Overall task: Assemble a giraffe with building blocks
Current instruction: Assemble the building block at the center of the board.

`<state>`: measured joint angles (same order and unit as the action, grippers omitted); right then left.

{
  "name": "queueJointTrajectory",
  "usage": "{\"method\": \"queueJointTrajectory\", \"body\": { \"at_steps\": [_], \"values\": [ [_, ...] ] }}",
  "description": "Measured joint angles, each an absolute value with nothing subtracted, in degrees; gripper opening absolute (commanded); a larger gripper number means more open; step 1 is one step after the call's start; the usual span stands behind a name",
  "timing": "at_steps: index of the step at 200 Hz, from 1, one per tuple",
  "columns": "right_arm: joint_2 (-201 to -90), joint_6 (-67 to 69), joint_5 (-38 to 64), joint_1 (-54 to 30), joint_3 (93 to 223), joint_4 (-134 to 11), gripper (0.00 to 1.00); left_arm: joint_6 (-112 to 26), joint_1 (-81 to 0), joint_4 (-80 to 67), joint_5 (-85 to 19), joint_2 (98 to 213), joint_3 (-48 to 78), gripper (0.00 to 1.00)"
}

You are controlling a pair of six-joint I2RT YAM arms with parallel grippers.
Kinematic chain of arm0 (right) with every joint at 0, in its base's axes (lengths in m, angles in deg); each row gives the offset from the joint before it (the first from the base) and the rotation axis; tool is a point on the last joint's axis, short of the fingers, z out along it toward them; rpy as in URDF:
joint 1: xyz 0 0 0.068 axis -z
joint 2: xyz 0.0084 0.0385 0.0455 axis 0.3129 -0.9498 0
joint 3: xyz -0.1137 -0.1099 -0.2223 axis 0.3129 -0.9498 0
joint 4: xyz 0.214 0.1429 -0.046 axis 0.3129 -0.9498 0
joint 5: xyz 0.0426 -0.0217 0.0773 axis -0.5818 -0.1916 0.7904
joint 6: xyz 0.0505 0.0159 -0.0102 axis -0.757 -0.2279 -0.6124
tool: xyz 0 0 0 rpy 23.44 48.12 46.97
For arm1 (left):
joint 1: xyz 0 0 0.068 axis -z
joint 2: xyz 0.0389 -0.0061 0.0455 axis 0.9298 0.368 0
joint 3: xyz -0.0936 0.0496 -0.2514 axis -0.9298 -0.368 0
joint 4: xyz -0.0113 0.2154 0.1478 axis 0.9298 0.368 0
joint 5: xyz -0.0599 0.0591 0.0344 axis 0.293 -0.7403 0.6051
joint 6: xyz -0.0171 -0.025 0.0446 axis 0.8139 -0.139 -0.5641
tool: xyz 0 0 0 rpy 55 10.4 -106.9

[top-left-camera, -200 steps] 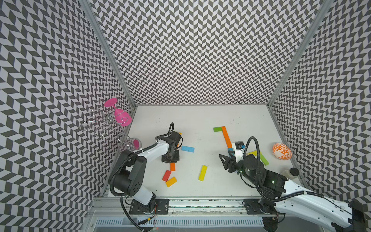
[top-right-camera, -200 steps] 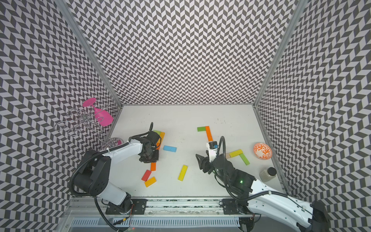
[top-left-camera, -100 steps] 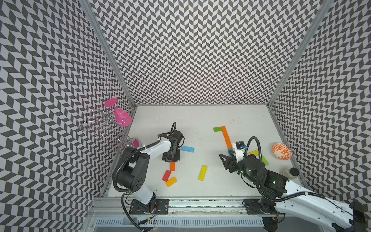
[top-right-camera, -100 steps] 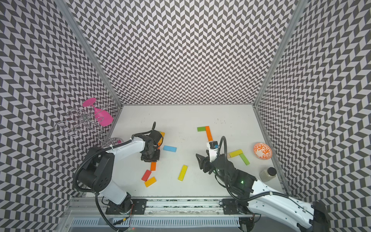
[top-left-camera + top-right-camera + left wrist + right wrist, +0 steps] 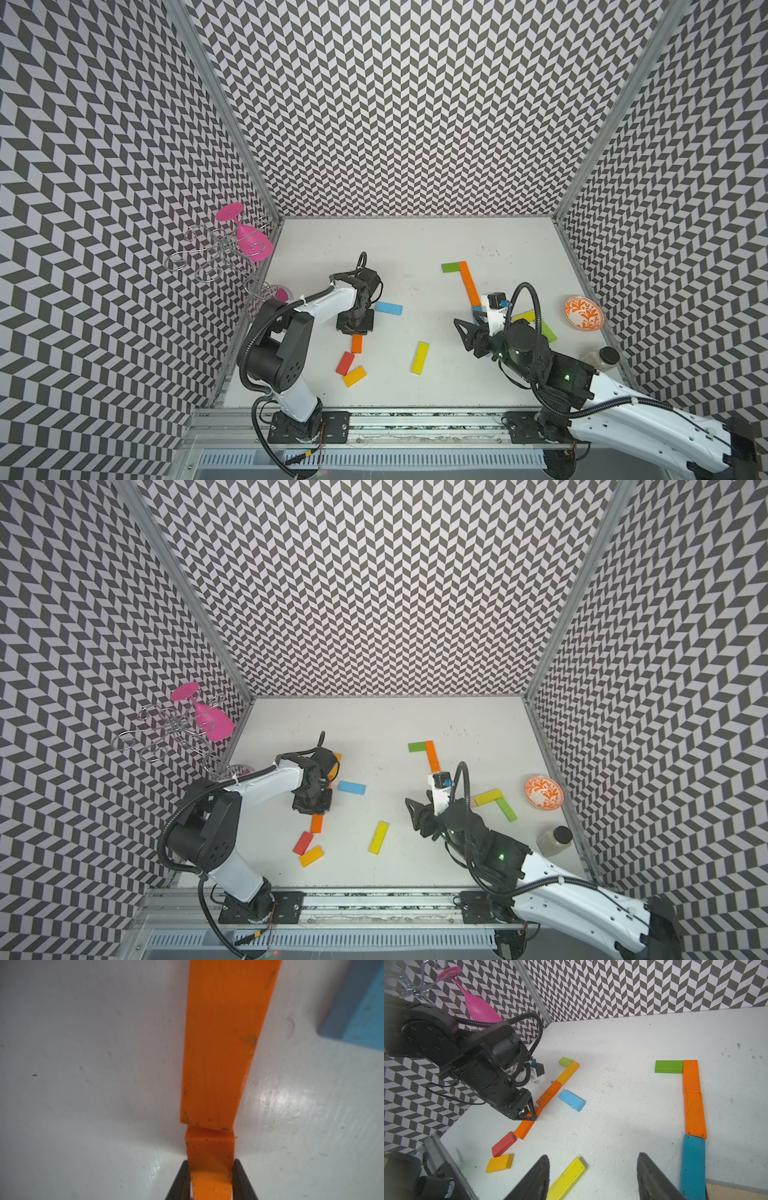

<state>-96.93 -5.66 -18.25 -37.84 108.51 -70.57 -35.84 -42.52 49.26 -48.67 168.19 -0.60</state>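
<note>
Gripping an orange block by its end, our left end effector is clamped tight on it low at the bench. A second orange block lies in line just beyond the fingertips, its end against the held one, and a blue block sits just beside. Our right end effector hangs above the bench with jaws apart and nothing between them, a yellow block lying on the bench well below the fingers. Well apart from it we see an orange-patterned bowl, its painted inside in plain view, and a dark-lidded jar of pale grainy contents. Far beyond the left end effector, a wire rack holds a pink glass upside down.
</note>
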Motion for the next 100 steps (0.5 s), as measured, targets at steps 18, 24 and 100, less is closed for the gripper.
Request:
{"method": "queueJointTrajectory", "body": {
  "at_steps": [18,24,100],
  "values": [
    [-96.93,-5.66,-18.25,-37.84,108.51,-70.57,0.65,-35.99,-42.52,49.61,-48.89,168.58,-0.2,0.29],
    [-96.93,-5.66,-18.25,-37.84,108.51,-70.57,0.65,-36.03,-42.52,49.67,-48.94,168.71,-0.12,0.3],
    [-97.15,-5.44,-18.23,-37.84,108.58,-70.61,0.65,-38.11,-42.3,50.07,-49.66,170.02,0.54,0.32]
  ]
}}
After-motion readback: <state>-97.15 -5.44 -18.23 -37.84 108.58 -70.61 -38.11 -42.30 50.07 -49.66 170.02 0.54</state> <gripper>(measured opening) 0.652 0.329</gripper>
